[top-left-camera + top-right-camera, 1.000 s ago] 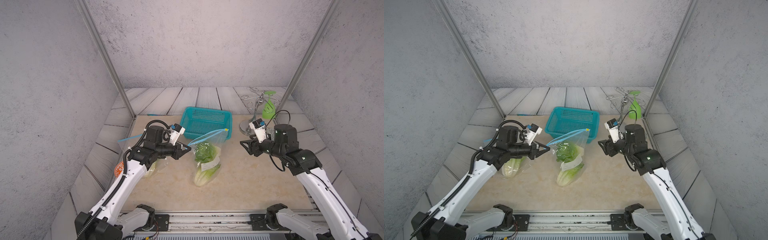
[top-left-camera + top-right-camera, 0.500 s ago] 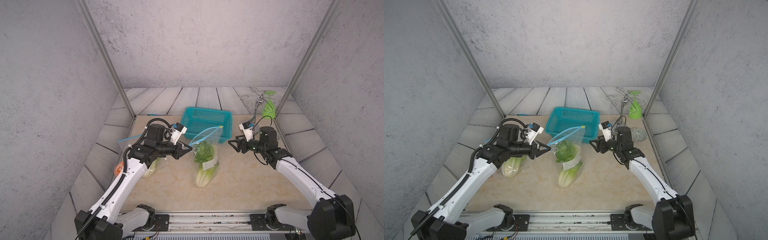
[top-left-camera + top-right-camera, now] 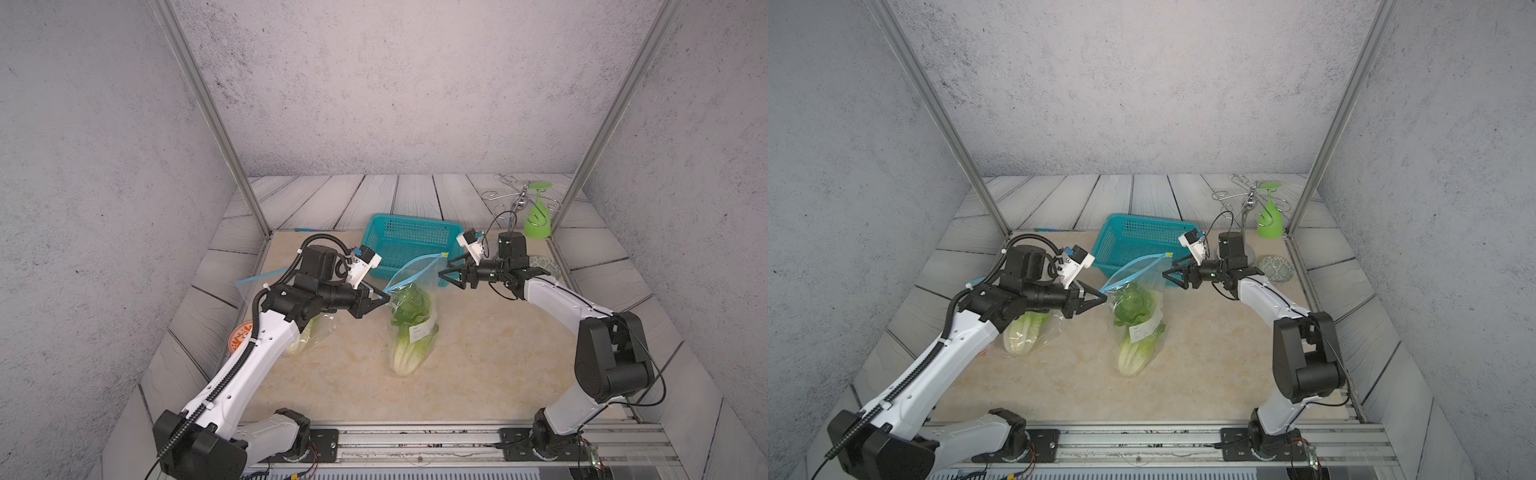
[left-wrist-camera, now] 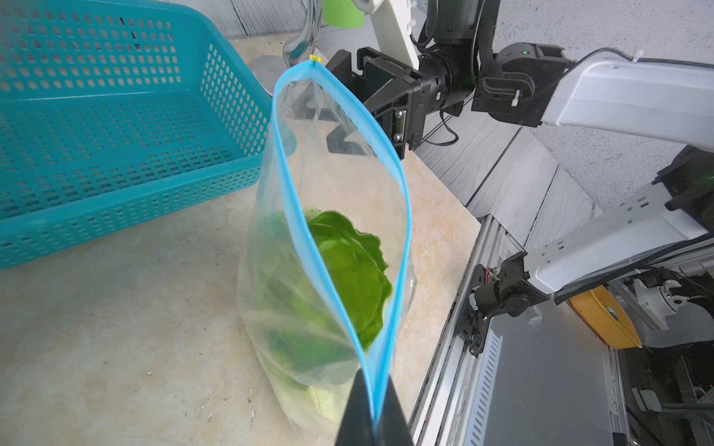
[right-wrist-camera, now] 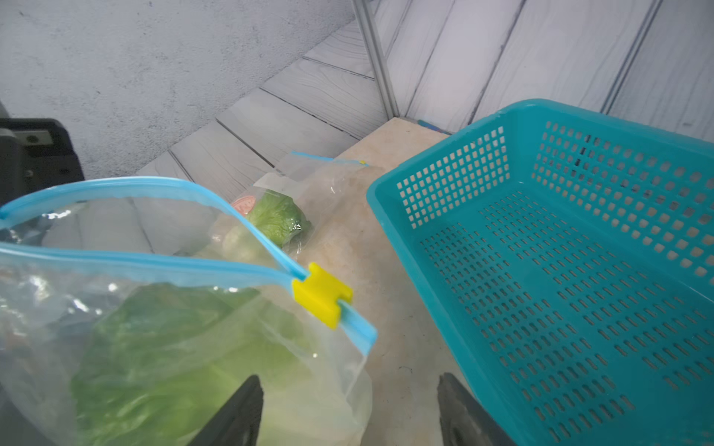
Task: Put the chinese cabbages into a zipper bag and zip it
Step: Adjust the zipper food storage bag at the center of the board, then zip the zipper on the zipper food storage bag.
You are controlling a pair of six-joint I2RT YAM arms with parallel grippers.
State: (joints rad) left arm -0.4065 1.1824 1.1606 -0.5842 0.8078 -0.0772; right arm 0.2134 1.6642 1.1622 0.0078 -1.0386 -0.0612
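Your left pincer [image 3: 384, 296] is clamped shut on one corner of the zipper bag [image 3: 415, 274], gripping its blue rim. It holds the bag upright at the middle of the tabletop [image 3: 478, 353], mouth gaping, with a cabbage [image 3: 409, 332] inside, stalk end down. A teal basket [image 3: 415, 241] stands just behind the bag toward the far edge, close beside your right pincer [image 3: 444, 268]. That pincer hangs at the bag's opposite corner, jaws wide apart and holding nothing, with the yellow slider [image 5: 322, 295] just ahead of them. Under your left arm, near the left edge, lies a second bag [image 3: 1054, 328] with another cabbage [image 3: 1023, 334]. At the far right corner, a green goblet [image 3: 537, 220] hangs upturned on a wire rack [image 3: 519, 199], with a patterned dish [image 3: 1277, 269] nearby.
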